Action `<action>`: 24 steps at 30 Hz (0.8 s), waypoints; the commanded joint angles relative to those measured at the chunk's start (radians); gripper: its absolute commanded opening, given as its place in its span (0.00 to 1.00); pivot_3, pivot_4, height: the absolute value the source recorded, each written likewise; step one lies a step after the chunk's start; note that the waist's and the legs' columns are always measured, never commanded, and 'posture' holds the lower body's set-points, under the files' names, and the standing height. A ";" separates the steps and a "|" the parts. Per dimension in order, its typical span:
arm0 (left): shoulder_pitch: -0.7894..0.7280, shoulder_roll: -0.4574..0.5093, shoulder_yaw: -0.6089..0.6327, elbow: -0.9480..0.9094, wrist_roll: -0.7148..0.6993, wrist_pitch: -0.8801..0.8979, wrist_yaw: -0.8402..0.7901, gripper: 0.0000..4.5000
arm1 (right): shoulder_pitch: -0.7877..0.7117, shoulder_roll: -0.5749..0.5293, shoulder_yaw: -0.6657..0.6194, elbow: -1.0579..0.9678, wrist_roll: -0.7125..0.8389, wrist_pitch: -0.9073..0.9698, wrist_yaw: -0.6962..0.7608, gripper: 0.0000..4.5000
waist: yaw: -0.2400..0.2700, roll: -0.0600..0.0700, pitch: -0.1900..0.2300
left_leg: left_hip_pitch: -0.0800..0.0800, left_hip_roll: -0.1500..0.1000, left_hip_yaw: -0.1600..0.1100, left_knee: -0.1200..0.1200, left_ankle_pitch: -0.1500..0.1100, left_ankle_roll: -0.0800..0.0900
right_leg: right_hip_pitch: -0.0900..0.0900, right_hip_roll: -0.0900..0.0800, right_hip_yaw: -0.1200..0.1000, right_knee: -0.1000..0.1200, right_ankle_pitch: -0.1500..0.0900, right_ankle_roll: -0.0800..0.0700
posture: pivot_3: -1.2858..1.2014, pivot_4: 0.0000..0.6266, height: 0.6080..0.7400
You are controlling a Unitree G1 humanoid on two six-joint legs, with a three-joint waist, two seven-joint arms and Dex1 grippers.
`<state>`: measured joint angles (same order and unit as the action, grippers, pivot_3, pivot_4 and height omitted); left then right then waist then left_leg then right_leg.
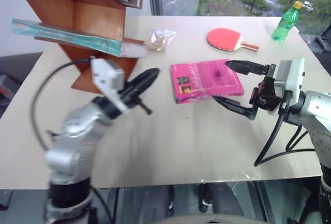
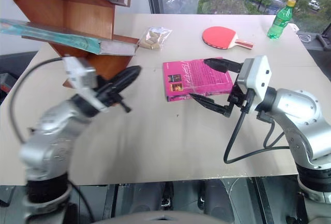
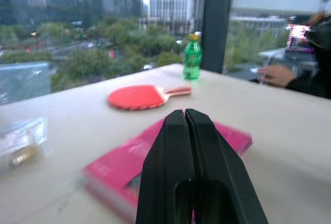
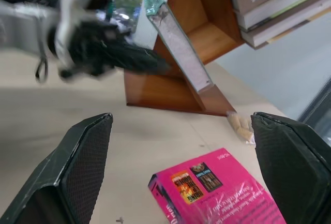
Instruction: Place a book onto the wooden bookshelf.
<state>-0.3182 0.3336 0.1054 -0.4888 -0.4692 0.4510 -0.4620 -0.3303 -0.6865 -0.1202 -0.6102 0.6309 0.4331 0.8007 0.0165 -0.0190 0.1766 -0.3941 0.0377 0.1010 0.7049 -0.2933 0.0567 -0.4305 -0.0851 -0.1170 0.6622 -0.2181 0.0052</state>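
Already the teal book was seen resting on the wooden bookshelf, the left gripper closed empty, the right gripper spread wide over the pink book, judged next for gripping.

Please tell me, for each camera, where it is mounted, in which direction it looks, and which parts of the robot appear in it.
Left and right eye views: on the head, looking forward and down over the table; both arms show, left tool shut, right tool open.
Left wrist view: along shut fingers toward the pink book, paddle, green bottle.
Right wrist view: between open fingers toward the wooden bookshelf, the book.
Shared: the pink book appears in all.
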 commanded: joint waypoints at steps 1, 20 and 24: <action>-0.072 -0.091 0.010 0.129 0.176 -0.161 0.209 0.02 | 0.018 -0.023 -0.060 -0.082 0.031 0.025 -0.047 0.97 | -0.002 0.000 0.000 | 0.000 0.000 0.000 0.000 0.000 0.000 | 0.000 0.001 0.000 0.000 0.000 0.000 | 0.52 0.24 1.00; 0.074 0.020 -0.015 0.232 0.000 -0.127 -0.121 0.18 | 0.226 -0.053 -0.005 -0.070 -0.105 0.022 -0.107 0.97 | -0.001 -0.001 -0.001 | -0.002 0.001 -0.002 0.000 0.000 0.000 | -0.001 0.001 -0.002 -0.002 0.000 0.000 | 0.52 0.24 1.00; 0.169 0.126 0.047 0.203 -0.060 -0.098 -0.228 0.61 | 0.403 -0.065 -0.037 -0.064 -0.199 -0.035 -0.095 0.97 | -0.001 -0.001 -0.001 | -0.001 0.001 -0.003 0.000 0.000 0.000 | -0.001 0.001 -0.002 -0.001 -0.001 0.001 | 0.52 0.24 1.00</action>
<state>-0.1915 0.4144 0.0866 -0.2365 -0.4847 0.3352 -0.6410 0.0162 -0.7427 -0.1097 -0.6496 0.4640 0.4322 0.7065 0.0150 -0.0203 0.1758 -0.3954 0.0389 0.0980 0.7047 -0.2934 0.0568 -0.4311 -0.0839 -0.1189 0.6609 -0.2200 0.0075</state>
